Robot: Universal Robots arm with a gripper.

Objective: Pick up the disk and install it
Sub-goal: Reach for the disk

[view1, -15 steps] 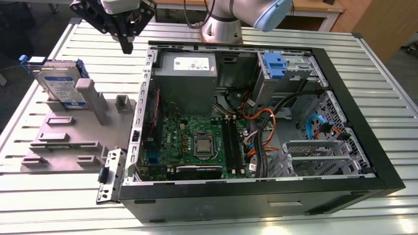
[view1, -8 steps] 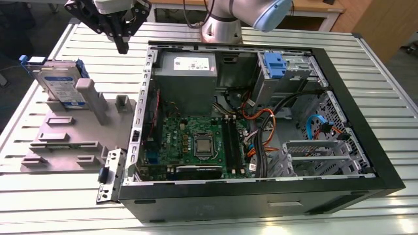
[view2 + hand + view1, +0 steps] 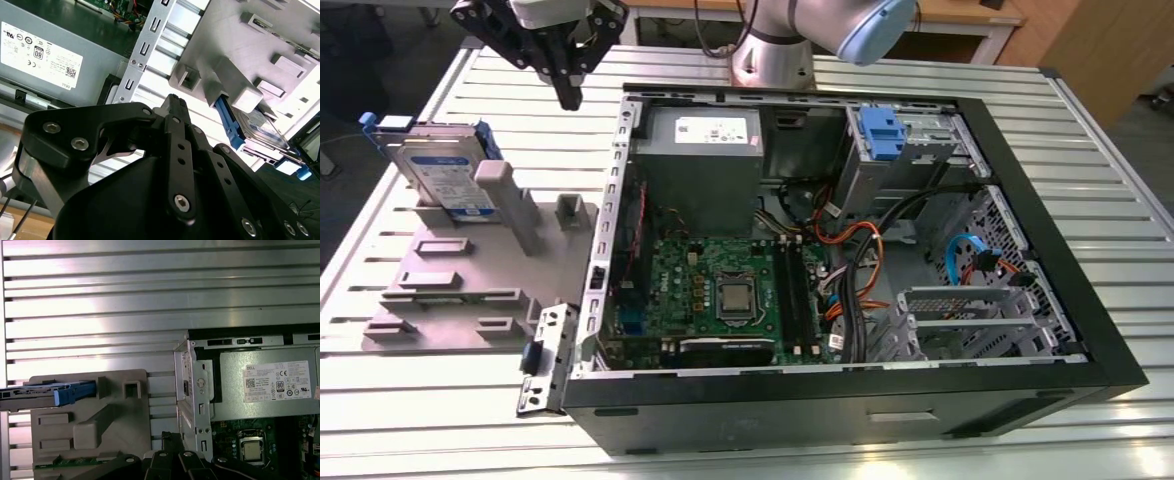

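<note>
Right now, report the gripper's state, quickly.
Gripper: closed, holding nothing. The disk stands on edge in the grey holder, apart from it.

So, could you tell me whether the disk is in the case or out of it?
Out: the disk stands on edge in the grey holder on the table, beside the case.
</note>
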